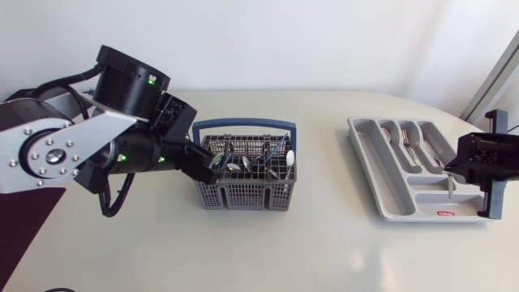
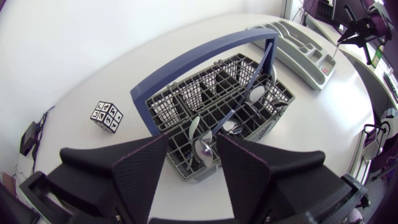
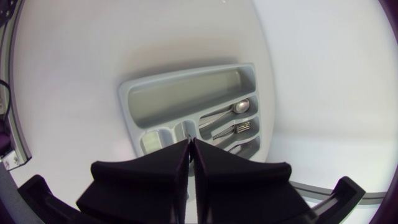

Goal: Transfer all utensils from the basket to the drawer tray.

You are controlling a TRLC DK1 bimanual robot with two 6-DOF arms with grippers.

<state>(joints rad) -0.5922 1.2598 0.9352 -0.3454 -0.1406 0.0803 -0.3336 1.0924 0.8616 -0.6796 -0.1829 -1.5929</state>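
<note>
**Left pincer** (image 2: 194, 163): open, with its fingers spread above the near end of the basket (image 2: 186, 102). A spoon (image 2: 202, 148) stands in the cell just below the gap. Other utensils (image 2: 255, 93) fill the cells ahead, under the blue handle (image 2: 186, 62). A patterned cube (image 2: 107, 116) lies on the desk (image 2: 74, 62) beside the basket.

**Right pincer** (image 3: 190, 155): closed on a thin utensil (image 1: 448, 185) whose kind cannot be told. It hangs over the tray (image 3: 127, 106). Ahead of this pincer, one slot holds a second spoon (image 3: 239, 107) and the next slot holds a fork (image 3: 244, 127). Tray and basket sit well apart.
</note>
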